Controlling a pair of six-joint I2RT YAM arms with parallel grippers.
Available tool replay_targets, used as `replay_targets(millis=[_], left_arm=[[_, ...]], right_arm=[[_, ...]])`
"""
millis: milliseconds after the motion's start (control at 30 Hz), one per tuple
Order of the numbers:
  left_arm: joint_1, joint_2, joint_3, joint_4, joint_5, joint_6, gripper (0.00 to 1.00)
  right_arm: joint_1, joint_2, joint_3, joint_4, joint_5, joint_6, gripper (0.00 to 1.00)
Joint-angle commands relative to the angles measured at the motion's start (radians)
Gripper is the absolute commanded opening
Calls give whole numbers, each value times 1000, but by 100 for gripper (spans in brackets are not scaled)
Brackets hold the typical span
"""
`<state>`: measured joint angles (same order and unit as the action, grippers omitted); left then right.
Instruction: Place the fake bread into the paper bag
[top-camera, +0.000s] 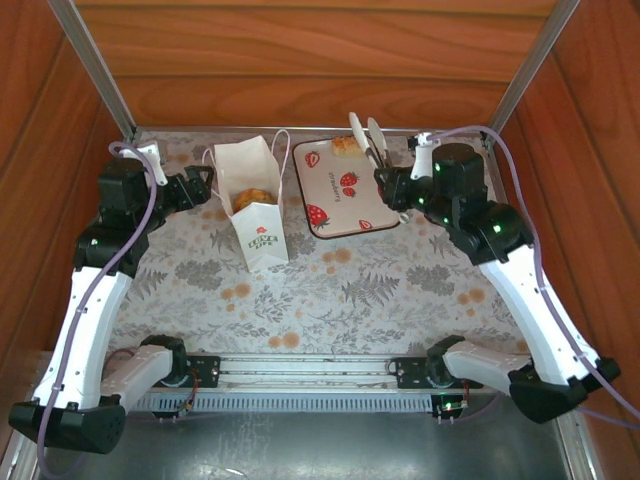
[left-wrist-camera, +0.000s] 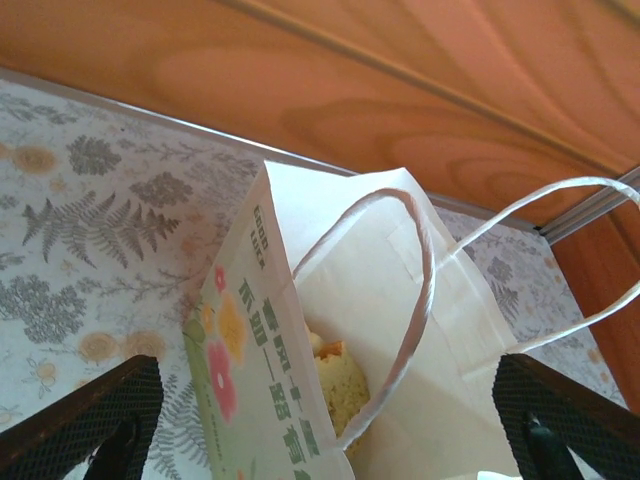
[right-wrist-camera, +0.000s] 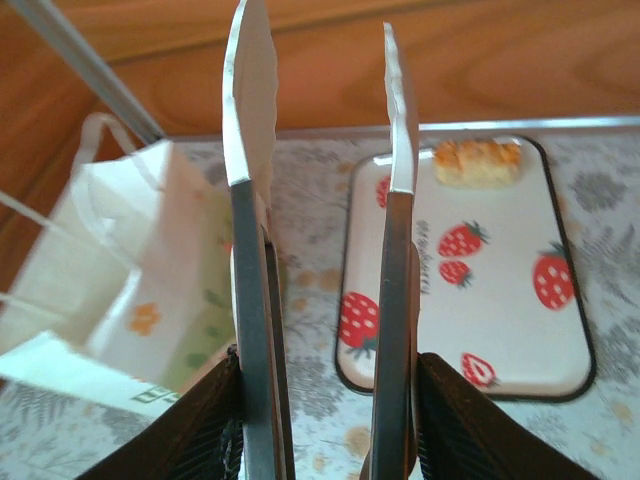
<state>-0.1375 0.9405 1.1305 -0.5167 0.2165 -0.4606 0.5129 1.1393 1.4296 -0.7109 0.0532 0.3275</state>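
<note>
The white paper bag (top-camera: 258, 215) stands upright with a green logo on its front, and golden fake bread (top-camera: 254, 197) lies inside it. My left gripper (top-camera: 203, 186) is at the bag's left side. In the left wrist view this left gripper (left-wrist-camera: 330, 430) is open, its black fingers (left-wrist-camera: 90, 420) wide apart on either side of the bag (left-wrist-camera: 400, 270). My right gripper (top-camera: 388, 182) is shut on a pair of tongs (top-camera: 366, 140). The tong blades (right-wrist-camera: 250, 150) stand apart with nothing between them. One more piece of bread (right-wrist-camera: 478, 162) lies on the tray.
The strawberry-print tray (top-camera: 345, 205) sits right of the bag, with the bread piece (top-camera: 345, 146) at its far end. Wooden walls close in the back and both sides. The bag's cord handles (left-wrist-camera: 420, 280) stick up over its mouth.
</note>
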Motion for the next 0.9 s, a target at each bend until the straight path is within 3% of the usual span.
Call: replay_targets(millis=[0, 467, 667, 867], left_arm=[[7, -24, -25, -6, 29, 6, 97], [10, -62, -62, -6, 110, -4, 100], [10, -63, -69, -6, 115, -6, 100], [9, -52, -72, -6, 120, -6, 100]], right_arm=[[-80, 70, -41, 8, -111, 13, 46], [-298, 426, -14, 169, -239, 19, 45], [-335, 603, 70, 189, -303, 18, 44], [-350, 734, 169, 191, -290, 8, 44]])
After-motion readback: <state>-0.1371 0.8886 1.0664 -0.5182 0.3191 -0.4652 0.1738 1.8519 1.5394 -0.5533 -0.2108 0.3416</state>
